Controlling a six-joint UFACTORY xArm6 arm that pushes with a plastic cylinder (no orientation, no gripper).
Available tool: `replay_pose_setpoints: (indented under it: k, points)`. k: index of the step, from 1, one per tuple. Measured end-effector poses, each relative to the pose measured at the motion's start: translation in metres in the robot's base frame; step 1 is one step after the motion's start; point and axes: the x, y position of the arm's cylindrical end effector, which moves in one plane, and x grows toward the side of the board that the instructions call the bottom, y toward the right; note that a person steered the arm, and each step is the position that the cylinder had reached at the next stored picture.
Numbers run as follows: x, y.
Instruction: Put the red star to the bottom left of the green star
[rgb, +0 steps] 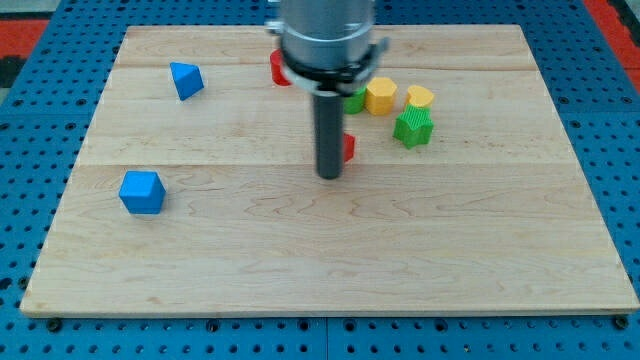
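My tip rests on the board near its middle. A red block sits right behind the rod on its right side, mostly hidden, so I cannot make out its shape; it seems to touch the rod. The green star lies to the right of it, slightly higher in the view. A second red block is partly hidden behind the arm's body near the view's top.
A yellow hexagon block and a yellow heart-like block sit above the green star. A green block peeks out beside the rod. A blue triangle and a blue cube lie at the left.
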Motion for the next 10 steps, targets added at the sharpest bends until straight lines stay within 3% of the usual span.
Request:
replay_pose_setpoints:
  k: [2, 4, 6, 8, 10]
  points:
    - [-0.007, -0.069]
    - [-0.052, -0.046]
    - [-0.036, -0.019]
    - [-0.006, -0.071]
    - [0.000, -0.037]
